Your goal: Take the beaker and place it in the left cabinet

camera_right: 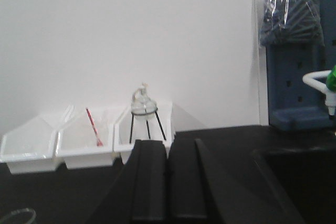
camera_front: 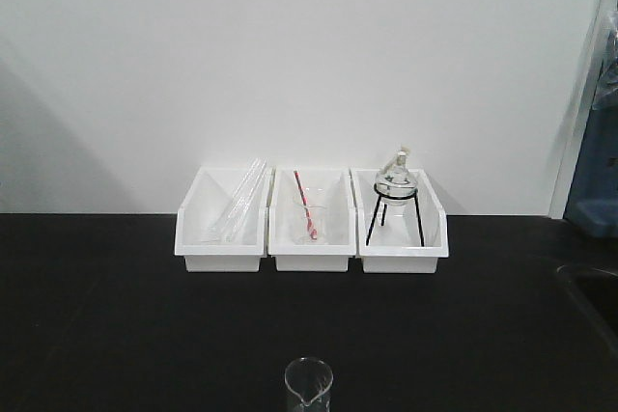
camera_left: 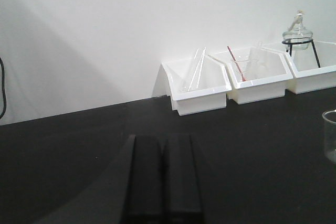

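The beaker point(camera_front: 308, 385), a small clear glass cylinder with a pouring lip, stands upright on the black table at the bottom middle of the front view. Its side shows at the right edge of the left wrist view point(camera_left: 329, 135), and its rim shows at the bottom left of the right wrist view point(camera_right: 17, 215). My left gripper point(camera_left: 163, 142) is shut and empty, low over the table, left of the beaker. My right gripper point(camera_right: 168, 148) is shut and empty, right of the beaker. The left cabinet is out of view.
Three white bins point(camera_front: 311, 224) stand in a row against the white wall: glass rods in the left one, a beaker with a red-and-white rod point(camera_front: 307, 219) in the middle, a round flask on a black tripod point(camera_front: 395, 195) in the right. A blue pegboard rack point(camera_right: 294, 72) and a sink edge point(camera_front: 589, 282) are at the right.
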### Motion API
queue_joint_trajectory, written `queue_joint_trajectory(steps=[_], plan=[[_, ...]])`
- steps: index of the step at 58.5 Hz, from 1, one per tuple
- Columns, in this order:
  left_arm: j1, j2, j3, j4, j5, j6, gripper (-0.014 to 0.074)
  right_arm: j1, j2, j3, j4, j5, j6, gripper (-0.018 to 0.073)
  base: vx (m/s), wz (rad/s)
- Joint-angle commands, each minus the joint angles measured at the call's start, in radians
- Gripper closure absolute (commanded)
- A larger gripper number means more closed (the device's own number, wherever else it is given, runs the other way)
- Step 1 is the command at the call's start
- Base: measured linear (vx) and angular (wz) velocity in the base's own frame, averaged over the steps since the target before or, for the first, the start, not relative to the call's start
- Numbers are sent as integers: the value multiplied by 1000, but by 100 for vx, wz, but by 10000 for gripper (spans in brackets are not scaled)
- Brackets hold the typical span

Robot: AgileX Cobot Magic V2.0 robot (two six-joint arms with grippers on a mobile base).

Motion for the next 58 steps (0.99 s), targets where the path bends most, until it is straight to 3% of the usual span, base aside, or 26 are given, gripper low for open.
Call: queue_joint_trajectory(steps=[1, 18, 34, 44, 53, 58], plan=[[-1, -19, 16, -3, -75, -3, 595, -4, 67, -42, -76, -22, -10, 546, 0, 0], [-1, -19, 16, -3, -75, -3, 595, -4, 226, -42, -117, -19, -9, 447, 0, 0], [-1, -19, 16, -3, -75, -3, 595, -4, 356, -42, -119, -62, -9, 121, 0, 0], [-1, -19, 16, -3, -75, -3, 595, -4, 456, -34, -96, -251, 10, -32, 0, 0], [-1, -19, 16, -3, -75, -3, 595, 2, 559, -50, -138, -470, 12, -33, 0, 0], [-1, -19, 16, -3, -75, -3, 595, 52, 634, -75, -204, -522, 23, -28, 0, 0]])
